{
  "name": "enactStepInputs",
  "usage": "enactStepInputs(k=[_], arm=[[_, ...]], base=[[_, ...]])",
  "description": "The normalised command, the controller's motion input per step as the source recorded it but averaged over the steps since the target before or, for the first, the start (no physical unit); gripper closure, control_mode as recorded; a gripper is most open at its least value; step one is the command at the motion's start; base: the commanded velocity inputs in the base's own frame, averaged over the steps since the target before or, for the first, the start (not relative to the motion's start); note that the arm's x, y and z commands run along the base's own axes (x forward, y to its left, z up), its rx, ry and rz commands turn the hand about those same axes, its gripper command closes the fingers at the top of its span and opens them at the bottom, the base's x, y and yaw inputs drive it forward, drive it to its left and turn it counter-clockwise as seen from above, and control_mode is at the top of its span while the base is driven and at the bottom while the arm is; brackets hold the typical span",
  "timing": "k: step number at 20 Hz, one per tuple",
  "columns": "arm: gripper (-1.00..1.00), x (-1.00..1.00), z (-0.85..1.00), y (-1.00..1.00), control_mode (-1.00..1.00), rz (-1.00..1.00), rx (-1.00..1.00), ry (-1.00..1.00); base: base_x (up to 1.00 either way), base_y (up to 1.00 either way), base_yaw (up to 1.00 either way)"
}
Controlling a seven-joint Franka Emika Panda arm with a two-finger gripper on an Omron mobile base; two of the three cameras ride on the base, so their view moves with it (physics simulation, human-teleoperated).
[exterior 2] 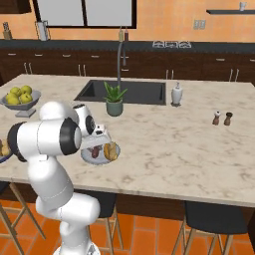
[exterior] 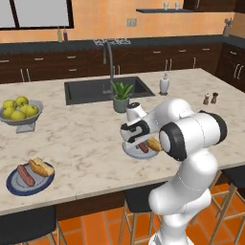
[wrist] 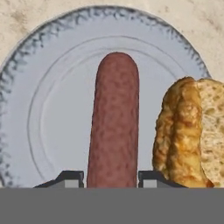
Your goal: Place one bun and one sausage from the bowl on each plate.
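Both plates look served from where I stand: the navy plate at the near left of the counter holds a sausage and a bun side by side, and the pale plate, near the counter's front edge just ahead of the arm, carries a second sausage with a second bun just to its right. The gripper hangs right over that pale plate, a fingertip on either side of the sausage's near end; whether the pads press on it or stand a little apart I cannot tell. I'd judge the last sausage is just being set down, so what is left seems to be letting go, if that is not done, and lifting clear without nudging the bun. The wooden bowl I can't pick out. The apple bowl sits far left, the sink and a potted plant beyond
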Motion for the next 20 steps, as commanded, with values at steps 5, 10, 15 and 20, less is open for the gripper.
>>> enactStepInputs(k=[5,10,15,20], arm=[[-1.00,0.06,0.00,0.07,-1.00,0.00,-0.03,0.01],[-1.00,0.00,0.13,0.00,-1.00,0.00,-0.02,0.00],[-1.00,-0.10,0.61,0.00,-1.00,0.00,-0.09,0.02],[-1.00,-0.77,1.00,-0.06,-1.00,0.00,0.09,-0.10]], base=[[0.00,0.00,0.00],[0.00,0.00,0.00],[0.00,0.00,0.00],[0.00,0.00,0.00]])
